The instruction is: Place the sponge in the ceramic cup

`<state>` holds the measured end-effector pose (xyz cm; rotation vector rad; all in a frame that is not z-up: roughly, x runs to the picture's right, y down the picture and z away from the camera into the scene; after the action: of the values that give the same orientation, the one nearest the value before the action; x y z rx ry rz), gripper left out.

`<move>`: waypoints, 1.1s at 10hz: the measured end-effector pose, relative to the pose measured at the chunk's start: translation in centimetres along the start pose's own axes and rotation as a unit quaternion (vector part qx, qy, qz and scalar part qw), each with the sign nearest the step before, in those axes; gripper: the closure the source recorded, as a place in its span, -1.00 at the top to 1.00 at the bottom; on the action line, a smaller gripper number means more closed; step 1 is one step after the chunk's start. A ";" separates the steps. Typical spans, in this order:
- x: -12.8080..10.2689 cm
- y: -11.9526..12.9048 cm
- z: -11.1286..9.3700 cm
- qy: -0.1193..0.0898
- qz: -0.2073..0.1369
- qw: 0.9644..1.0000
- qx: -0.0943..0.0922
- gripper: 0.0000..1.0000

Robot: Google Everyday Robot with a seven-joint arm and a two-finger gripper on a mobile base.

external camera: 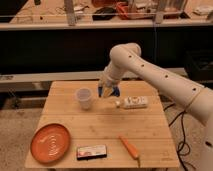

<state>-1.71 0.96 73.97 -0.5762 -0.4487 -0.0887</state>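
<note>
just right of the ceramic cup (84,98), the gripper (107,89) with the sponge (113,91) in a tight pinch

Single view. Vantage: raised, in front of wooden table (100,125), facing its long near edge, tilted downward. Range: middle distance; whole tabletop within frame, strips of floor visible at left and right, dark shelving (50,50) across background. Arm (150,70) enters from right edge, reaching leftward. Gripper (108,88) sits near frame centre, over table's far half, just right of ceramic cup (84,98), clamped on sponge (111,92). Orange plate (50,143) marks near-left corner of field.
</note>
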 end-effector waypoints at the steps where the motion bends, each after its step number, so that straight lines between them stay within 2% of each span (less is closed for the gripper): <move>1: -0.1 -0.4 0.0 -0.001 -0.004 1.000 -0.001 -0.90; 4: -2.5 -2.3 1.1 -0.002 -0.016 1.000 -0.002 -0.90; 8: -3.5 -3.2 2.7 -0.004 -0.025 1.000 -0.006 -0.90; 11: -6.0 -3.6 5.2 -0.008 -0.041 0.999 -0.015 -0.90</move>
<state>-9.86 0.56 77.10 -0.5874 -0.4873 -0.1696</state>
